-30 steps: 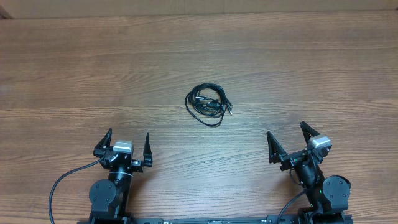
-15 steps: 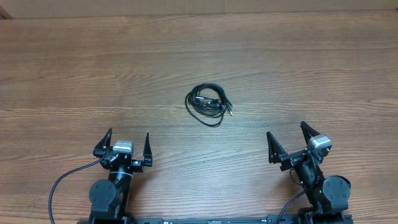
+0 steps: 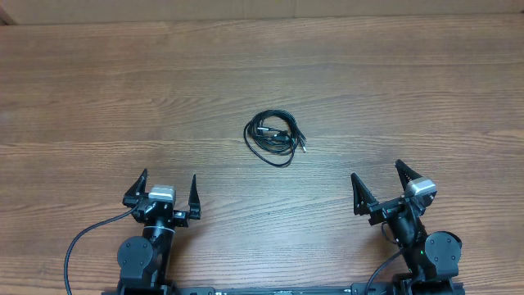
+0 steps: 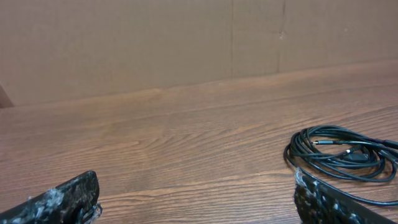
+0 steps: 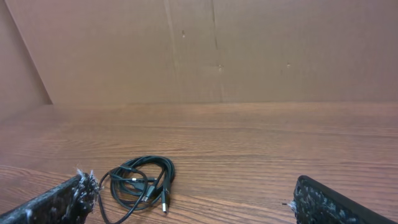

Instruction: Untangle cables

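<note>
The cables [image 3: 274,138] lie in a small black coil with silver plug tips near the middle of the wooden table. The coil shows at the right in the left wrist view [image 4: 342,155] and at the lower left in the right wrist view [image 5: 140,183]. My left gripper [image 3: 164,195] is open and empty near the front edge, left of the coil and well short of it. My right gripper [image 3: 381,187] is open and empty near the front edge, right of the coil and well short of it.
A brown cardboard wall [image 5: 249,50] stands along the table's far edge. A thick black cord [image 3: 78,246] runs from the left arm's base at the front left.
</note>
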Robot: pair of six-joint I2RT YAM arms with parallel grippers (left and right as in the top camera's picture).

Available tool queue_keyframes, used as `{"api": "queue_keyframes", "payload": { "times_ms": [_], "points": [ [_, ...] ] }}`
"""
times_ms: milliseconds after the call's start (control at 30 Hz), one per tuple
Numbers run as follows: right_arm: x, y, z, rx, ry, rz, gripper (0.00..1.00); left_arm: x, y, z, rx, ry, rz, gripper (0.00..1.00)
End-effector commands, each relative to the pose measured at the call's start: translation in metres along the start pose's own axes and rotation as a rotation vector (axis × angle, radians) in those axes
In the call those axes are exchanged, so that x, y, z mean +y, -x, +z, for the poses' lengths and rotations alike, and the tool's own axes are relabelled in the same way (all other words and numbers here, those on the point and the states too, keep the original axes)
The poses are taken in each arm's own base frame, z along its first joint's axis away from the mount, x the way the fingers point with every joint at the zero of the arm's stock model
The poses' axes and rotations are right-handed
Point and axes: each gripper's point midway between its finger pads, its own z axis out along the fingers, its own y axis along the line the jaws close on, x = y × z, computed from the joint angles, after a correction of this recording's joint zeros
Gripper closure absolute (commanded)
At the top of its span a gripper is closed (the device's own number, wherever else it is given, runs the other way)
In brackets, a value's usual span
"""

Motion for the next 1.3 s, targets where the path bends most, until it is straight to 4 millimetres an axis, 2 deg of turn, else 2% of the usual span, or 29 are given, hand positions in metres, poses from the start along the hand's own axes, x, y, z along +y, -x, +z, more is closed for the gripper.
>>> {"api": "queue_keyframes", "payload": {
  "times_ms": [0, 900, 1067, 1167, 1267],
  "points": [
    [0.001, -0.002, 0.0, -0.003, 0.005, 0.006, 0.0, 0.003, -0.001, 0.0, -0.005, 0.015, 0.023, 0.0],
    [0.003, -0.002, 0.0, -0.001, 0.02, 0.002, 0.0, 0.004, -0.001, 0.0, -0.004, 0.021, 0.033, 0.0],
    [0.004, -0.002, 0.0, -0.003, 0.024, 0.001, 0.0, 0.001, -0.001, 0.0, -0.007, 0.004, -0.07, 0.0],
    [0.005, 0.001, 0.0, -0.014, 0.026, -0.002, 0.0, -0.007, 0.012, -0.001, -0.05, -0.049, -0.185, 0.0],
    [0.005, 0.001, 0.0, -0.008, 0.029, 0.0, 0.0, -0.006, 0.012, -0.001, -0.049, -0.046, -0.192, 0.0]
  ]
}}
